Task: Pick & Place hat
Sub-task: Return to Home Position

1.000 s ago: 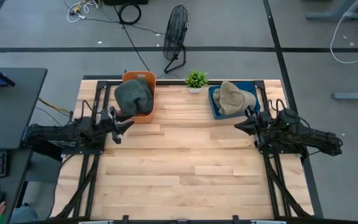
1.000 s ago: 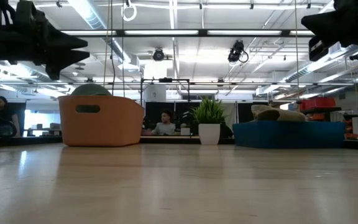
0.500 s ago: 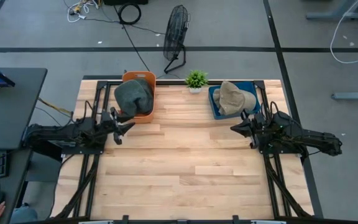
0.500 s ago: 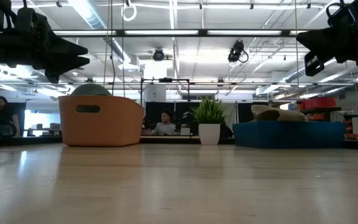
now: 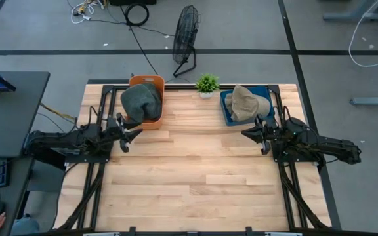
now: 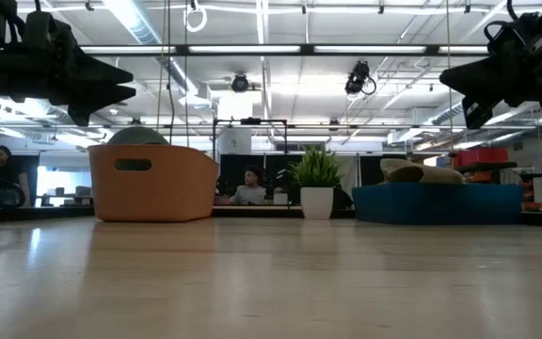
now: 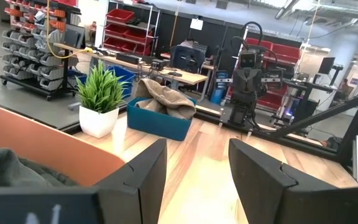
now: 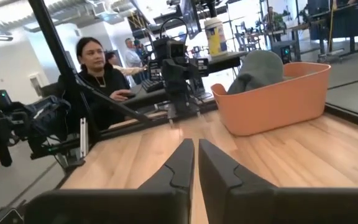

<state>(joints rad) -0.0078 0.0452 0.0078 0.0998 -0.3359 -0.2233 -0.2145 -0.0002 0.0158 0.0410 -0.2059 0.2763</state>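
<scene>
The scene is lit brightly by ceiling lights (image 6: 224, 49), whose glare is mirrored on the table (image 6: 271, 282), and only soft shadows are cast.

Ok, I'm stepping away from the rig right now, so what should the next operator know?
Left tool: open, empty, above the table beside the orange bin.
Right tool: shut, empty, above the table by the blue bin.
Brown cap lies in the blue bin; a grey-green hat sits in the orange bin.
Done: no cap on the table.
Remaining: likely just parking both arms.
</scene>
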